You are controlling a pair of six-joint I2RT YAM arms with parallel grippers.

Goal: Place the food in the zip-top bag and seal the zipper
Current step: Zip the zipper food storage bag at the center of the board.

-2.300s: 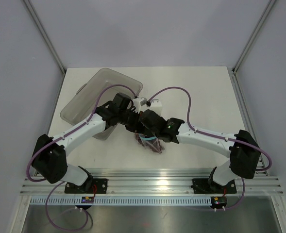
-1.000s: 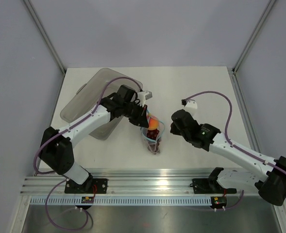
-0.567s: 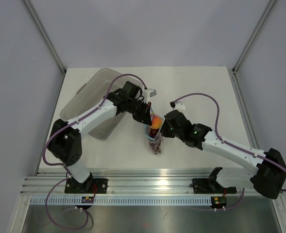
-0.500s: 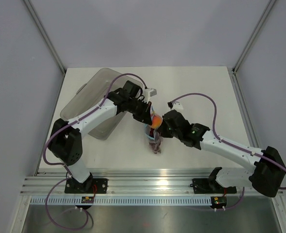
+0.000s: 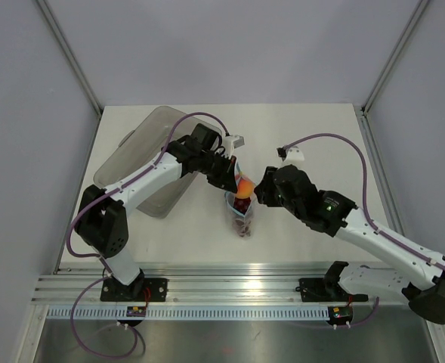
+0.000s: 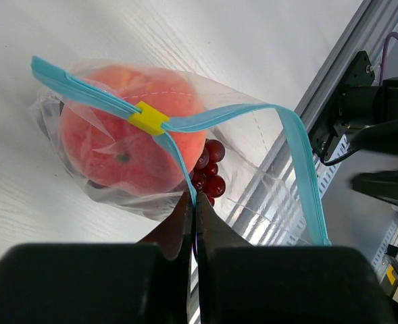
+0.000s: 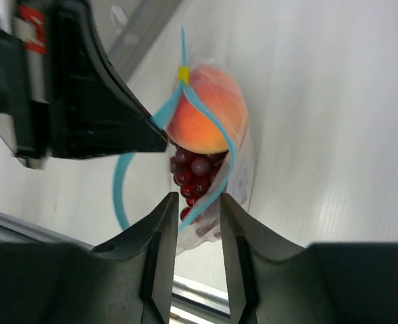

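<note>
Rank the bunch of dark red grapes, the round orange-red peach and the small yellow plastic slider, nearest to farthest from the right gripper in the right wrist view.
From the right gripper:
1. dark red grapes, just ahead, centre.
2. round orange-red peach, behind the grapes.
3. small yellow plastic slider, top, on the blue-teal zipper strip.

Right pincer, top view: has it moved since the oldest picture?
Yes. The right pincer moved rightward, farther from the translucent grey tray, to the right of the clear zip-top bag.

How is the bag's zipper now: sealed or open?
Mostly open. Past the yellow slider the zipper splits into two widely parted teal strips, with the peach and grapes visible between them.
</note>
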